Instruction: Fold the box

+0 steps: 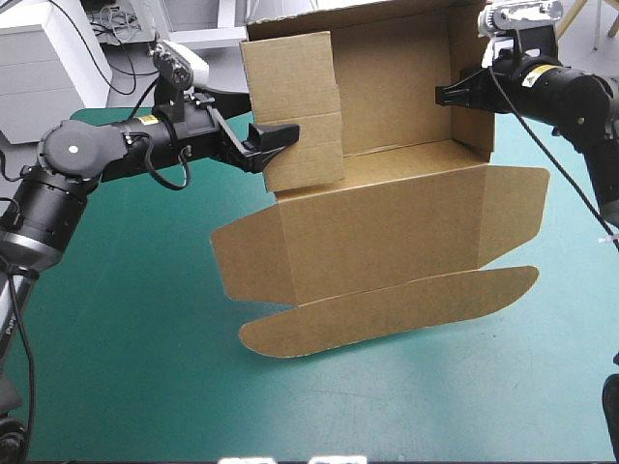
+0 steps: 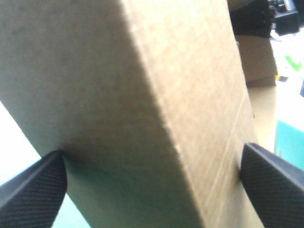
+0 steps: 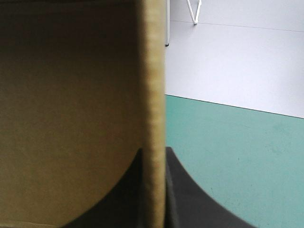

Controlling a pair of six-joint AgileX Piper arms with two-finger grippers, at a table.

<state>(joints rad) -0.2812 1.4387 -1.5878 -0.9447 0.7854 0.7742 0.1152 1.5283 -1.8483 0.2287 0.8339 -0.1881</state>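
Box (image 1: pixel 387 222): sitting toward the table's (image 1: pixel 126 319) 12 o'clock, lid (image 1: pixel 387 309) lying flat toward 6.
Left gripper (image 1: pixel 276 140): standing spread around the 9 o'clock wall (image 1: pixel 300 106).
Right gripper (image 1: pixel 443 95): pinching the 3 o'clock wall (image 1: pixel 474 87).

Brown box (image 1: pixel 387 193), side walls raised, lid flat on table

The box (image 1: pixel 387 227) is plain brown corrugated board, matt and dry-looking, with faint ribbing across its faces and paler score lines at the creases. Its cut edge between the right jaws looks soft and fibrous. The left jaws are black with a fine woven grain, dull rather than shiny. The teal-green desk cover (image 1: pixel 126 329) is matt and slightly mottled. The left arm (image 1: pixel 97 150) and right arm (image 1: pixel 571 92) have smooth black casings with a mild sheen.
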